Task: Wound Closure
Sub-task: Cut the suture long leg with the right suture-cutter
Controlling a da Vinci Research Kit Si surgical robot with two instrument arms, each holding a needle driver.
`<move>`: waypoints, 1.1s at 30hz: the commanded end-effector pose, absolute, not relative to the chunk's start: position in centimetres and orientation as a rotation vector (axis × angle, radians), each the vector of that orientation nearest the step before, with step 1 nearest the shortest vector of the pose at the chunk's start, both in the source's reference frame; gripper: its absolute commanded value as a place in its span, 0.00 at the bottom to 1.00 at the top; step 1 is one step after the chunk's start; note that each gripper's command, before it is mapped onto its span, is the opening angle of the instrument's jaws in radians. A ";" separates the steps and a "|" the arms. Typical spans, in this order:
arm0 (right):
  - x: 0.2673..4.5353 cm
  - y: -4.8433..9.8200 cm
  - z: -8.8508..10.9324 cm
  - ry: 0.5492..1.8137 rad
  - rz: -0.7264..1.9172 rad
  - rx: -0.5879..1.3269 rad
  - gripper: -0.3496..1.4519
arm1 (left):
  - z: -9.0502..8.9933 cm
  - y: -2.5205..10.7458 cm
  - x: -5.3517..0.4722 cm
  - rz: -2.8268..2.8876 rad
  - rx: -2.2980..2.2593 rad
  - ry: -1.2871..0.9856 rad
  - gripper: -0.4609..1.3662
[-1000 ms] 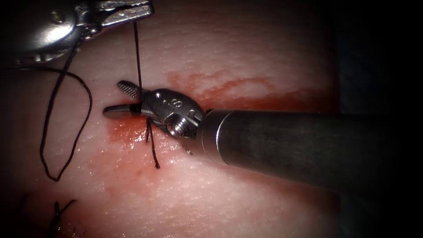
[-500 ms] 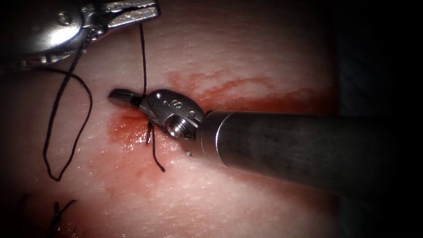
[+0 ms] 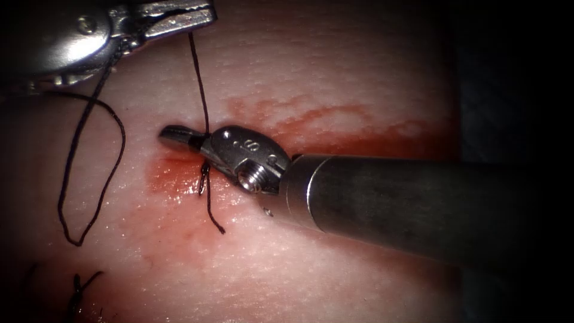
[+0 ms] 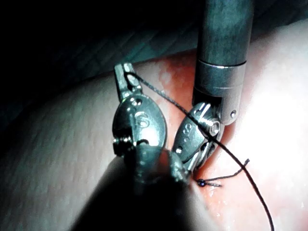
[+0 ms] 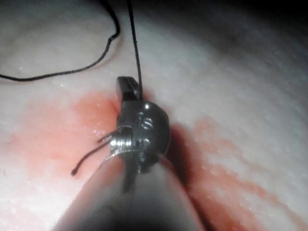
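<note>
My left tool (image 3: pixel 203 13) is at the upper left, jaws shut on the dark thread (image 3: pixel 199 78). That strand runs down to my right tool (image 3: pixel 170 134), whose jaws are shut on it just above the knot (image 3: pixel 204 176). The knot sits in a patch of red fluid (image 3: pixel 167 176) on the tissue (image 3: pixel 335 72). A short tail (image 3: pixel 214 218) trails below it. In the left wrist view the thread (image 4: pixel 159 94) leaves my left tool (image 4: pixel 126 74) and passes the right tool (image 4: pixel 195 144). In the right wrist view my right tool (image 5: pixel 127 86) grips the strand (image 5: pixel 134 43).
A slack loop of thread (image 3: pixel 113 161) lies on the tissue left of the knot. Cut ends of an earlier stitch (image 3: pixel 78 287) stick up at the lower left. The right tool's thick shaft (image 3: pixel 388 203) spans the right half of the endoscope view. A red streak (image 3: pixel 335 128) runs above it.
The right tool's jaws stood open around the strand a second ago and have shut on it. Since then the tool has slid slightly right. The left tool has barely moved.
</note>
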State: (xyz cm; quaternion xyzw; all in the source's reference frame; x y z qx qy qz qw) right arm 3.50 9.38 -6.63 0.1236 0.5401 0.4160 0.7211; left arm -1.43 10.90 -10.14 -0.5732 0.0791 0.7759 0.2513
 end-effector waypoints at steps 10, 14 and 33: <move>3.51 9.4 -6.6 1.219 0.892 0.251 0.90 | -10.1 10.9 -1.37 2.115 -1.563 0.210 0.06; 3.51 9.4 -6.6 1.229 0.852 0.236 0.98 | -10.2 10.9 -1.35 2.113 -1.562 0.213 0.06; 3.24 9.3 -6.7 1.233 0.808 0.227 0.98 | -10.2 10.9 -1.18 2.115 -1.552 0.231 0.06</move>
